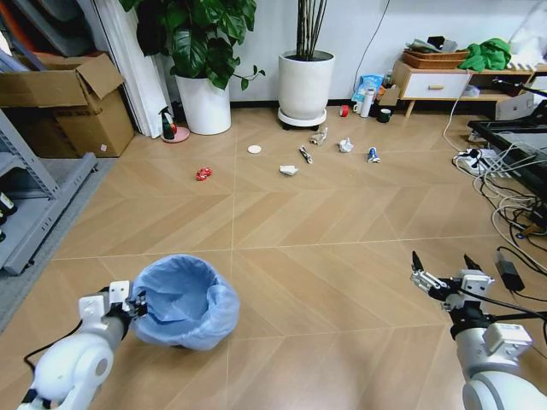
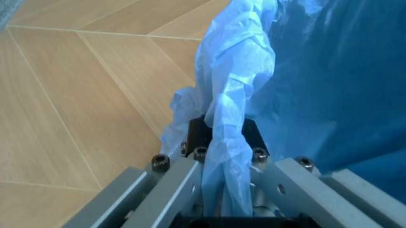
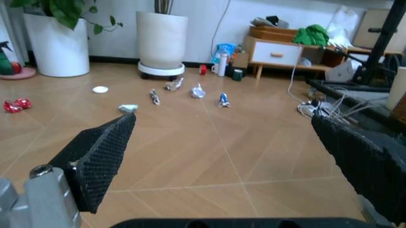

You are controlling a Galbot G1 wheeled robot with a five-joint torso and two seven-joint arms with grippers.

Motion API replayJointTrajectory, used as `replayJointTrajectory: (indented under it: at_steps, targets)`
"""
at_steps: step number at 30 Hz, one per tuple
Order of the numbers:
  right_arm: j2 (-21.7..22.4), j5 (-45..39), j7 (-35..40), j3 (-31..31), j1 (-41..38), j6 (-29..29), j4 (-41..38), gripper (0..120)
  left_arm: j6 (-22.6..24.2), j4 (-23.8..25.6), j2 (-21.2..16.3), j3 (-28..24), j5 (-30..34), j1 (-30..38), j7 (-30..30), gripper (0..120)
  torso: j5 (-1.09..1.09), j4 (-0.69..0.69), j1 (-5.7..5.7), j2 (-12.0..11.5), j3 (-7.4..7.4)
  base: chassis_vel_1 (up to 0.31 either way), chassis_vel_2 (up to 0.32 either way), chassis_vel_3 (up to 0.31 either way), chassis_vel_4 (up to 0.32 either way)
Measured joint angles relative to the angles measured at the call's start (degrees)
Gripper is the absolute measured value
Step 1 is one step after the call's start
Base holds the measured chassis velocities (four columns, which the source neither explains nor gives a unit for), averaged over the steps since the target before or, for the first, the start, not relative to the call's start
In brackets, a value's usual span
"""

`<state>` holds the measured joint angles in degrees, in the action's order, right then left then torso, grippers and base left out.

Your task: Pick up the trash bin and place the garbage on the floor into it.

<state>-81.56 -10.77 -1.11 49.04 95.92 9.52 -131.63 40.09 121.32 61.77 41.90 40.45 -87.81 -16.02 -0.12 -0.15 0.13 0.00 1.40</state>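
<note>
Left gripper (image 1: 137,305) clamps the trash bin (image 1: 186,301) rim; no writing legible.

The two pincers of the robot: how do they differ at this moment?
The left pincer is shut on the crinkly light-blue bag rim of the small round trash bin, while the right pincer is open and holds nothing. The left pincer sits at the bin's edge; the right pincer hangs over bare tan wood-look floor, pointing toward the scattered garbage. Both are low and near the robot.
</note>
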Motion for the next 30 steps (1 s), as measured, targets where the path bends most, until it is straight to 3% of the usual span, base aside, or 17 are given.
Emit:
replayJointTrajectory:
  at_steps: [7, 30]
  targets:
    - [0.7, 0.6, 0.0, 0.0, -0.2, 1.8, -1.6, 100, 0.0, 2.7, 1.3, 1.4, 0.8, -2.3, 0.4, 0, 0.01, 0.0, 0.0, 0.0, 0.0, 0.0, 0.0, 0.0, 0.0]
    - [-0.1, 2.1, -0.3, -0.2, -0.8, 1.3, -0.1, 100, -0.6, 2.8, 1.7, -1.9, -0.4, -1.0, 2.1, 0, 0.0, 0.0, 0.0, 0.0, 0.01, -0.034, 0.043, 0.034, -0.053]
